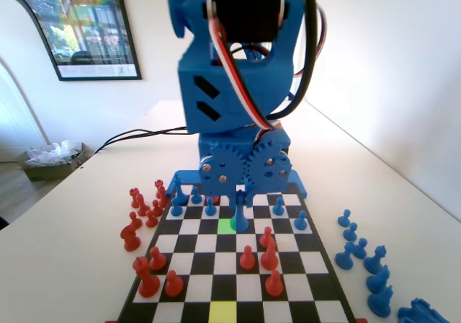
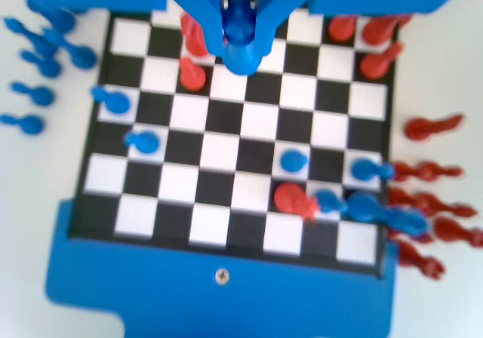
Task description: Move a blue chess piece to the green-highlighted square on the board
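The blue chess piece (image 1: 239,218) hangs upright between the jaws of my gripper (image 1: 238,202), which is shut on its upper part. Its base sits at the right edge of the green-highlighted square (image 1: 225,226) in the fixed view; I cannot tell whether it touches the board (image 1: 223,265). In the wrist view the same piece (image 2: 240,47) is pinched in the gripper (image 2: 240,29) at the top, over the far half of the board (image 2: 226,149). Green does not show there.
Blue pawns (image 1: 209,209) stand in the rows near the arm, and red pieces (image 1: 247,258) stand mid-board. Loose red pieces (image 1: 131,236) lie left of the board and loose blue ones (image 1: 360,249) right. A yellow-green square (image 1: 223,311) marks the near edge.
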`<control>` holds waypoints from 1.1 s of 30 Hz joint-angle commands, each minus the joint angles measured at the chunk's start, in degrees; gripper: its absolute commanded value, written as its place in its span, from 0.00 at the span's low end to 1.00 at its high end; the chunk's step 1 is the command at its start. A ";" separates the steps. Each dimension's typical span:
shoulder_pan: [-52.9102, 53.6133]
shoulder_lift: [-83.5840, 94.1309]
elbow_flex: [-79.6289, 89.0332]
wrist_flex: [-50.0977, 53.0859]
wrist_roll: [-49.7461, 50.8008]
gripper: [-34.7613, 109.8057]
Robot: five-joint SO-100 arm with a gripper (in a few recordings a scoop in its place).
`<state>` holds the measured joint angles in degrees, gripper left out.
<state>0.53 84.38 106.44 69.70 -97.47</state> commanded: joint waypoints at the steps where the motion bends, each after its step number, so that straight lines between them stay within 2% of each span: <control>1: -1.05 9.05 5.01 -2.29 -1.58 0.25; 13: 1.41 9.40 12.92 -9.49 -2.81 0.25; 33: 5.01 0.53 9.58 -13.62 -4.66 0.25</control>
<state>5.19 83.50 118.30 56.25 -101.34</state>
